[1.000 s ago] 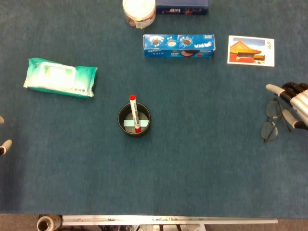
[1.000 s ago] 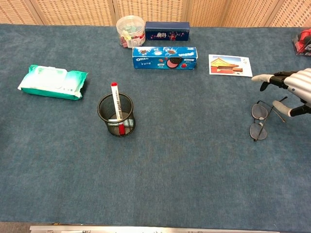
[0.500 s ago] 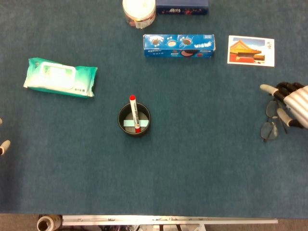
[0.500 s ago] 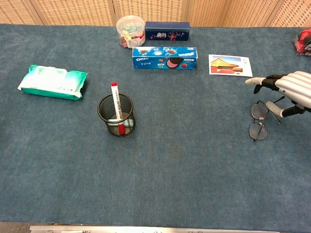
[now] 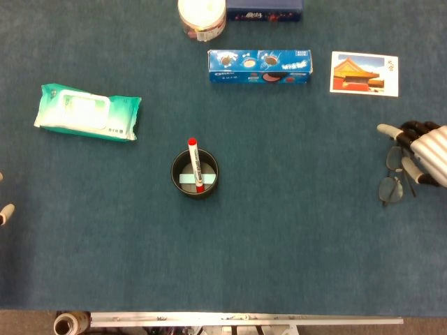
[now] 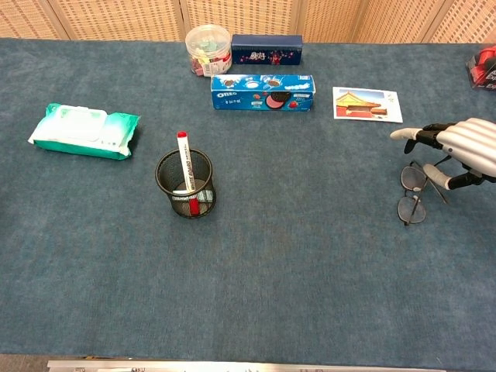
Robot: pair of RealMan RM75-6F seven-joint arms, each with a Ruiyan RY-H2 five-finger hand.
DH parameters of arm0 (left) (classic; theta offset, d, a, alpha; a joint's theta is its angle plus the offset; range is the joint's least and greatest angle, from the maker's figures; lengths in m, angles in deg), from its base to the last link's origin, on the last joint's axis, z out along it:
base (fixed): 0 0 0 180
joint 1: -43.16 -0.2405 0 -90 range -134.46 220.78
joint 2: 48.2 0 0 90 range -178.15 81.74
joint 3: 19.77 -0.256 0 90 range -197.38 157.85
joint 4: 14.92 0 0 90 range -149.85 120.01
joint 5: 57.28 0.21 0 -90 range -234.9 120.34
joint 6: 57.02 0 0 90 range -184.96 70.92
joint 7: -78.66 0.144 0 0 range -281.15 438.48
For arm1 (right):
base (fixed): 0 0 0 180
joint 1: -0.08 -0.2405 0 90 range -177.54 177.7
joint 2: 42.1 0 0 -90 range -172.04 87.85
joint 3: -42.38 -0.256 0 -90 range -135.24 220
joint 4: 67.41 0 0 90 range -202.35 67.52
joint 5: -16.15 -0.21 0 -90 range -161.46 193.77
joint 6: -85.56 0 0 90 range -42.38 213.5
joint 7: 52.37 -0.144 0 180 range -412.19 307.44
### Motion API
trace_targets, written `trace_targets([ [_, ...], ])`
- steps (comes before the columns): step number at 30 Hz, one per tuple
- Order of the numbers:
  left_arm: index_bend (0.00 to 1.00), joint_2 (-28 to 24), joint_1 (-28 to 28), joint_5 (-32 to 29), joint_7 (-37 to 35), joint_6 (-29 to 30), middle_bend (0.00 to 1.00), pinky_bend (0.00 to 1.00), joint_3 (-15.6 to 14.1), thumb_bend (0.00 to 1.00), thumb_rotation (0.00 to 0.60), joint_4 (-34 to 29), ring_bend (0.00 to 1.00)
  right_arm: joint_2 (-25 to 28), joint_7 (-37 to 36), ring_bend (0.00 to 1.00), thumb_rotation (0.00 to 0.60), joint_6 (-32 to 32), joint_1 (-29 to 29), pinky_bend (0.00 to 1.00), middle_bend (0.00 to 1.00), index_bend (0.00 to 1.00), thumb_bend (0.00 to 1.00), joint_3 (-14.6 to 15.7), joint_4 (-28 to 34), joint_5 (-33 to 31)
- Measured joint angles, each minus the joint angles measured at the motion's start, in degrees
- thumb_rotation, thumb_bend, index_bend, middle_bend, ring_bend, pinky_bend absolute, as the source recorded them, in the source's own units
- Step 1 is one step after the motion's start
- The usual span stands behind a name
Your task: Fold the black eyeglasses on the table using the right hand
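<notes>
Right hand poised over the glasses, fold not begun

The right hand (image 6: 463,152), fingers spread and holding nothing, hovers over the glasses (image 6: 415,194), which lie with temples crossed just below the postcard (image 6: 366,104); next it likely needs to catch a temple and swing it inward.

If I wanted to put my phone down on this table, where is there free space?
The widest bare patch is the near half of the blue table, in front of the mesh pen cup. There is also room between the cup and the eyeglasses. Avoid the far edge, crowded by the Oreo box and postcard, and the right hand.
</notes>
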Motion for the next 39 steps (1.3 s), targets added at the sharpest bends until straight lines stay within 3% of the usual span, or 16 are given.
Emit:
trace_targets([
  [26,0.45,0.28,-0.22,-0.1,-1.0,-0.21,0.38,0.51,-0.08,0.04,0.6,0.91,0.31,-1.92,3.14,0.21,0.6,-0.3,-0.25,0.32,0.32,0.14,0.47,-0.53,-1.97,-0.51],
  [39,0.45,0.16,0.02,0.33,-0.23,-0.13,0.38,0.52,0.02,0.04,0.6,0.26,0.31,0.76,3.33,0.21,0.6,-3.01,0.05,0.32,0.32,0.14,0.47,-0.88,1.5,-0.17],
])
